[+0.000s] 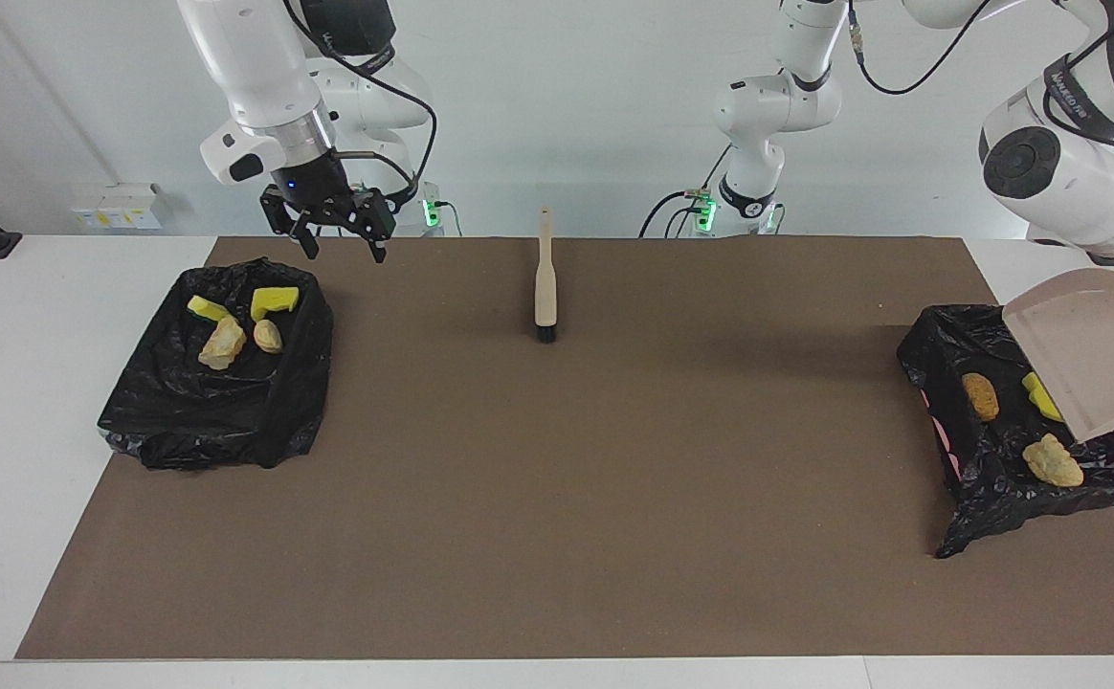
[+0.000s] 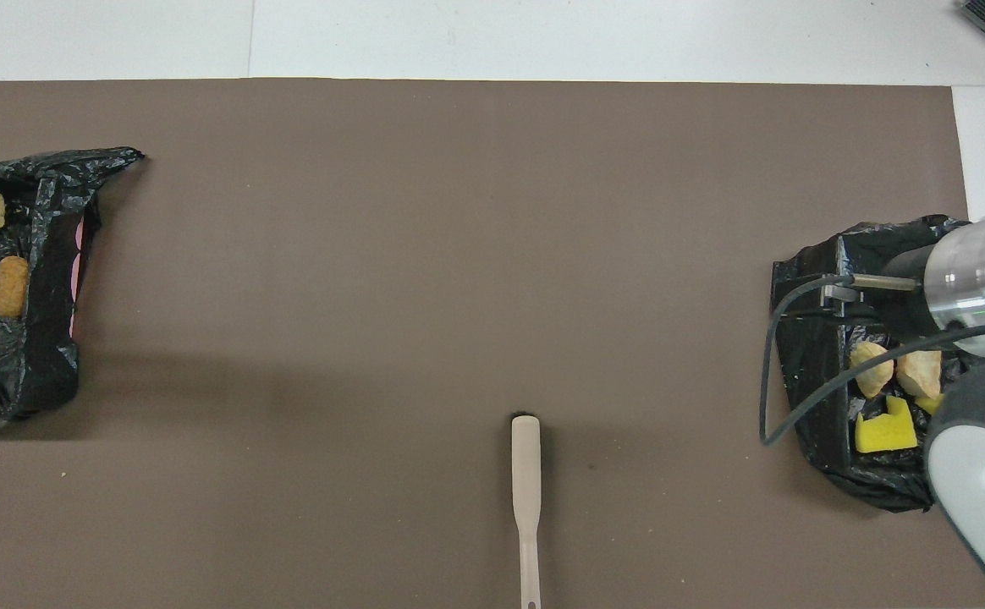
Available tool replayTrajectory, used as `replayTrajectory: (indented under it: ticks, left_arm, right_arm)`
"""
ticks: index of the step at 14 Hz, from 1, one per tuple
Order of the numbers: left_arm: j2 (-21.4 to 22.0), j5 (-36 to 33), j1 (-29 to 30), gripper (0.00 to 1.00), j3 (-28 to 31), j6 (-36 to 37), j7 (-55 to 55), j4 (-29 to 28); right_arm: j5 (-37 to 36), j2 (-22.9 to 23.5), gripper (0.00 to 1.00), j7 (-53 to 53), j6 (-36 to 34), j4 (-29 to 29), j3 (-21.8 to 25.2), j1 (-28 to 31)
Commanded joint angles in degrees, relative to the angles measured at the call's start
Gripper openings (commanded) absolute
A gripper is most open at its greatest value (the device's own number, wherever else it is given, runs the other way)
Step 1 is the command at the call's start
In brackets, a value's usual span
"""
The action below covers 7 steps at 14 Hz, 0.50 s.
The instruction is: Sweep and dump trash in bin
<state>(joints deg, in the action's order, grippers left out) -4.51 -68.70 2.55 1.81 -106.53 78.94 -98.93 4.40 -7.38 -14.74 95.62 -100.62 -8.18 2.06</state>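
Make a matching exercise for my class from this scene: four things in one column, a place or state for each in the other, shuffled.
Things:
1. brush
2. dustpan
3. right gripper
4. black bin at the right arm's end

Places or states:
a. tilted above the black bin at the left arm's end
b. holds four scraps
c. lies on the brown mat
d. open, up in the air

Pairs: 1-c, 2-a, 3-d, 4-b

We see the brown mat (image 1: 557, 498) open between the two bag-lined bins (image 1: 217, 383) (image 1: 1016, 421); only the brush (image 1: 545, 282) lies mid-mat near the robots.
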Motion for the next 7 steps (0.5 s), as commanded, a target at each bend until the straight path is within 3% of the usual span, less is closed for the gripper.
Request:
replayTrajectory:
  ticks: [1, 4, 7]
  left_arm:
    - [0.91, 6.53, -2.46, 0.00, 0.57, 3.51, -0.46, 2.67]
    - [0.99, 15.85, -4.48, 0.00, 0.39, 4.23, -3.43, 2.69]
    - [1.26, 30.25, -4.05, 0.00, 0.39, 3.44, -5.12, 1.81]
  right_arm:
    - [-1.41, -0.45, 1.00, 6.10, -6.30, 4.62, 2.90, 0.67]
    - [-4.13, -0.45, 1.00, 13.40, -12.11, 8.84, 7.29, 0.67]
    - [-8.16, -0.80, 1.00, 20.69, -14.06, 9.39, 9.67, 0.67]
